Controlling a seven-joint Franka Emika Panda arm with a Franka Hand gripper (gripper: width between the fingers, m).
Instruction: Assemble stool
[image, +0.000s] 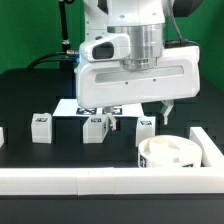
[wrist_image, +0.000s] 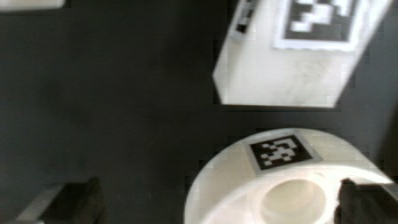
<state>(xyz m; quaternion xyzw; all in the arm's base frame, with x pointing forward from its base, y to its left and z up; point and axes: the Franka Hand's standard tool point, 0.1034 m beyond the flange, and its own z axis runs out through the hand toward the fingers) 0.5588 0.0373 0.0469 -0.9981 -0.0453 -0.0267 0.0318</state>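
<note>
The round white seat (image: 166, 153) lies in the front corner at the exterior view's right; the wrist view shows its rim with a square tag (wrist_image: 278, 152). Three short white tagged legs stand in a row: one (image: 41, 125), one (image: 95, 128), one (image: 146, 128). The wrist view shows one leg (wrist_image: 285, 62) lying just beyond the seat. My gripper (image: 140, 117) hangs above the seat's far edge and the nearest leg. In the wrist view the gripper (wrist_image: 217, 200) is open wide and empty, with one finger (wrist_image: 368, 196) over the seat and the other (wrist_image: 71, 202) over bare table.
White border bars run along the front (image: 80, 179) and the exterior view's right side (image: 208, 145), close around the seat. The marker board (image: 68, 105) lies behind the legs. A small white block (image: 2, 135) sits at the left edge. The tabletop is black.
</note>
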